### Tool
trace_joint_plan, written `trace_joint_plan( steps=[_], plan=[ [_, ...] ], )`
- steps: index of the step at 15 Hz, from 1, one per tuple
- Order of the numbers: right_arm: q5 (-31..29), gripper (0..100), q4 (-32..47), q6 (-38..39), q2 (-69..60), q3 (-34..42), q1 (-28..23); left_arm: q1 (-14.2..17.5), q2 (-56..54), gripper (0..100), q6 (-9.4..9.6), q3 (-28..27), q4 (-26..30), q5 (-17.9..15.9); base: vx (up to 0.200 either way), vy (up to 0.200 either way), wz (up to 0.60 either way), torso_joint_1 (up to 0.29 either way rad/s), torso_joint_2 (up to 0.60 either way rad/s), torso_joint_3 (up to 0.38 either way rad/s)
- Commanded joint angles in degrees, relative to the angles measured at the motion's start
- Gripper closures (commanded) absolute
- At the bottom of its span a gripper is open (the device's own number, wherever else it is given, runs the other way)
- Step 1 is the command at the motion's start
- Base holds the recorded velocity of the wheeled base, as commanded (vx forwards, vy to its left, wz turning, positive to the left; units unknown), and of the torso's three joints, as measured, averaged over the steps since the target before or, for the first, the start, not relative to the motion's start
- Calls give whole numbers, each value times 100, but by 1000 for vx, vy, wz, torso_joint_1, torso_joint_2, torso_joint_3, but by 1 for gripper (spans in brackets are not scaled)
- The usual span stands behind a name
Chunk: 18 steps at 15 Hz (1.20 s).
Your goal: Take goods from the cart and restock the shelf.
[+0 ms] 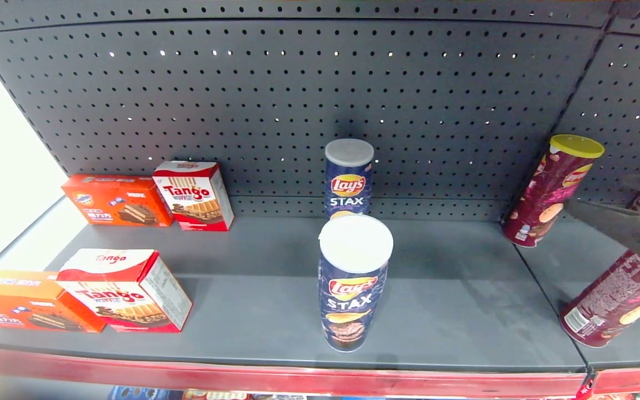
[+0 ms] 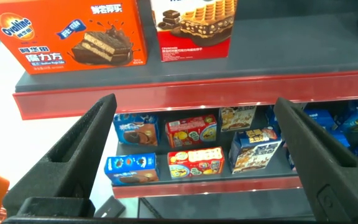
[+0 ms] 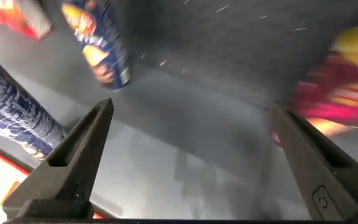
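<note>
At shelf (image 1: 453, 300) right end, maroon can (image 1: 614, 303) beside right tool (image 3: 191, 106), jaws spread.

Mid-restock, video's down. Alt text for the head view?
Two upright blue chip cans stand centred on the shelf, one behind the other. Two maroon cans stand at right, near the open right gripper; orange boxes and red-white boxes sit at left.

head: above, down on shelf (image 1: 453, 300) | wrists: near, facing same shelf

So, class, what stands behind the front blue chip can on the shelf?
A second blue chip can stands upright behind it, before the pegboard wall. Its base is hidden by the front can.
</note>
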Motion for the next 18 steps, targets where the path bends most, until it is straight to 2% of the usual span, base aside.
trace_joint_plan(
  steps=[1,3,6,8,10,12,15,18],
  plan=[
    [36,0,73,-17,-1978,1104,-230,-5,7,0,1,0,2,-2,0,0,0,0,0,0],
    [36,0,91,-17,-2646,1605,-204,-5,7,0,1,0,2,-2,0,0,0,0,0,0],
    [185,0,100,115,-4008,2906,-134,-5,7,0,10,0,2,-2,0,0,0,0,0,0],
    [229,0,557,133,-5124,3802,-169,-5,7,0,10,0,2,-2,0,0,0,0,0,0],
    [185,0,1567,133,-5810,4048,-169,-5,7,0,10,0,-7,-2,0,0,0,0,0,0],
    [150,0,1559,141,-5810,4101,-195,4,7,0,-7,0,-7,7,0,0,0,0,0,0],
    [-87,0,1559,405,-5133,4101,-1136,4,7,0,-7,0,-7,7,0,0,0,0,0,0],
    [-193,0,1541,449,-5415,4110,-2516,4,7,0,-60,9,-25,42,0,0,0,0,0,0]
  ],
)
